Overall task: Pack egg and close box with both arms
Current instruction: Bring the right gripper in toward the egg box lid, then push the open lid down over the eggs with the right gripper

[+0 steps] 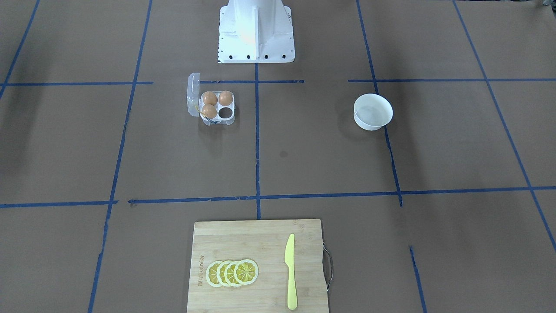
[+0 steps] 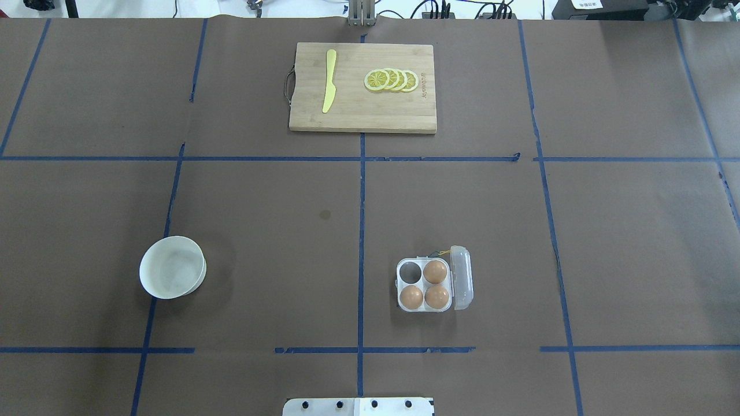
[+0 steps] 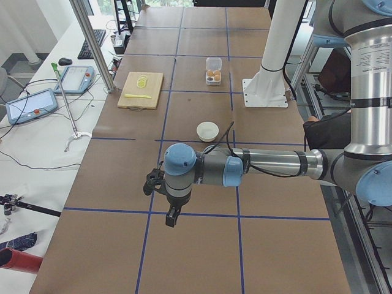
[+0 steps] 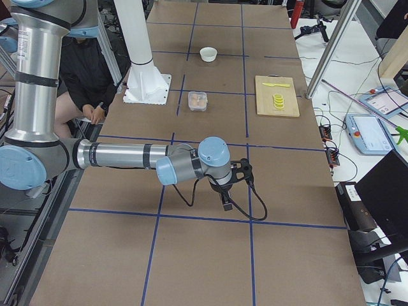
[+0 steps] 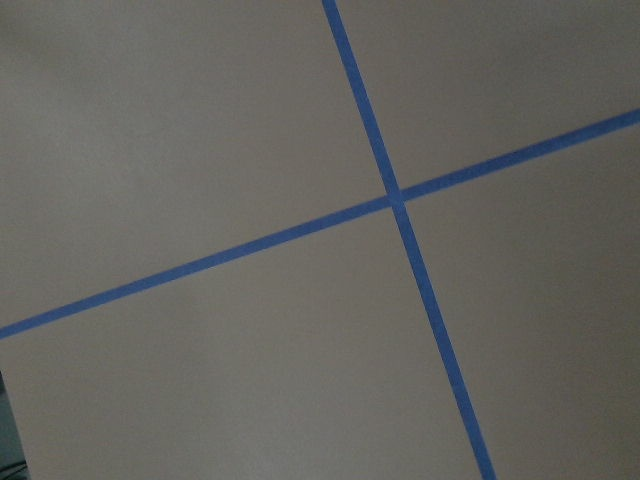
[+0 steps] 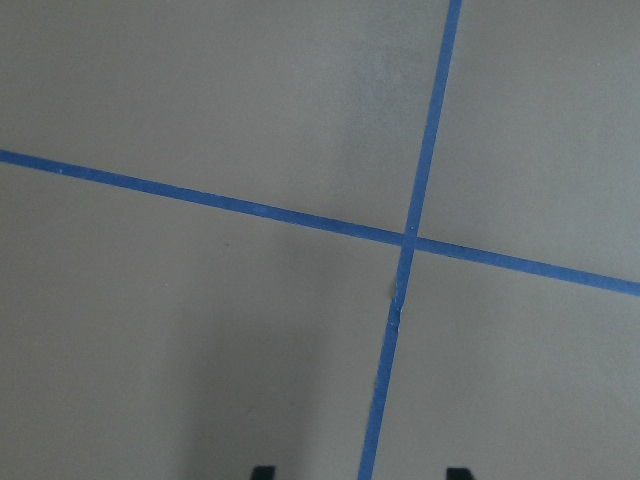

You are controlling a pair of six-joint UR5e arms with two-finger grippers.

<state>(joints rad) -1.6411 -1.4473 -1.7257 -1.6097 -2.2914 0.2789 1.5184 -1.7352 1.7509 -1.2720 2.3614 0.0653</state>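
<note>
Standing open on the brown-paper-covered desk, the small clear plastic four-cup egg box lies to the robot's right of the centre blue tape line, on the half of the desk nearer the robot. Its hinged clear lid is raised along the box's right edge, and a yellowish tie shows at the far corner.

Three smooth orange-brown eggs occupy three cups. The far-left cup holds none. The eggs look alike, so the task's egg cannot be singled out.

The silver-grey left arm reaches high over the desk, well apart from the box. The left arm's fingers point down near a tape crossing, and whether they are parted cannot be told. The silver-grey right arm extends likewise at the desk's other end. In the wrist view the right arm's fingers stand spread apart with only bare desk between them.

Also noted:
- A round white bowl sits on the robot's left side.
- A rectangular bamboo cutting board lies at the far edge.
- The board carries a yellow plastic knife and a row of overlapping lemon slices.
</note>
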